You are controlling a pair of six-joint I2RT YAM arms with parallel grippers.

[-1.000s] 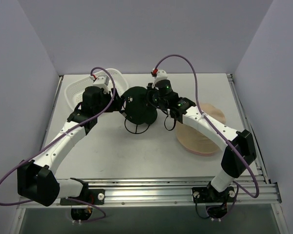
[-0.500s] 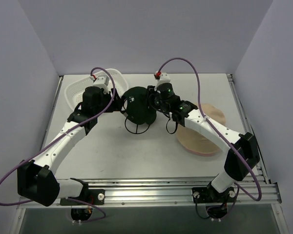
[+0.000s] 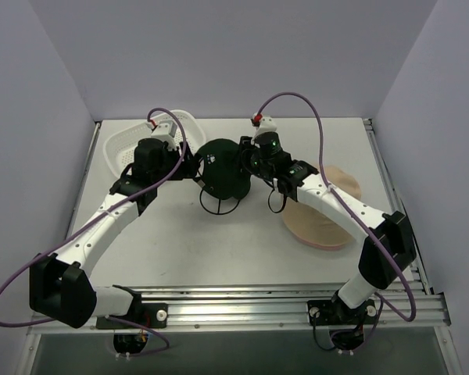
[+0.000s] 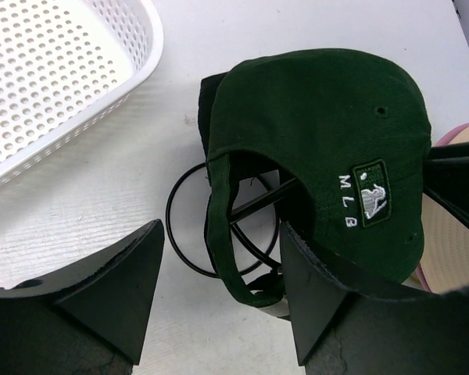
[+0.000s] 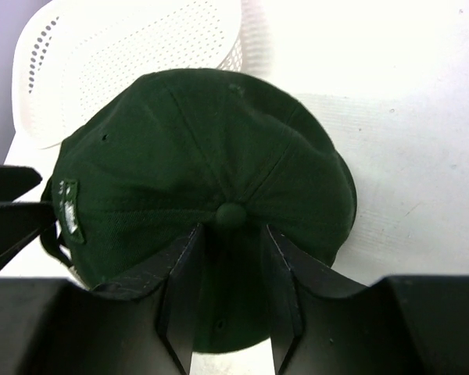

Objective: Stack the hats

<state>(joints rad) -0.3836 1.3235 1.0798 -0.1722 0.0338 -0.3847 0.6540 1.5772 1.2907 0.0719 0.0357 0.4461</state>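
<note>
Table [image 3: 219,250]: broad bare surface on the near side of the dark green cap [image 3: 223,168]; only a narrow bare strip beyond the cap before the back wall [image 3: 219,55].
Table edges: walls close off both sides, well apart from the cap; a metal rail [image 3: 391,187] runs along the edge to the cap's right.
White mesh basket [image 3: 121,144]: just left of the cap, close but apart, blocking room on that side.
Tan bucket hat [image 3: 316,226]: right of the cap and nearer, lying on the pink bucket hat [image 4: 452,134], of which only an edge shows.
Dark green cap: perched on black wire rings [image 3: 218,205], crown up, back strap and white logo patch [image 4: 369,191] toward the left arm; it sits between the two grippers.
Left gripper [image 4: 223,234]: at the cap's left, fingers [image 4: 113,297] spread wide, the strap beyond the gap, untouched.
Right gripper [image 5: 234,234]: on the cap's right side, fingers [image 5: 184,289] narrowly apart with crown fabric in the gap, tips just short of the top button; whether they pinch it I cannot tell.
</note>
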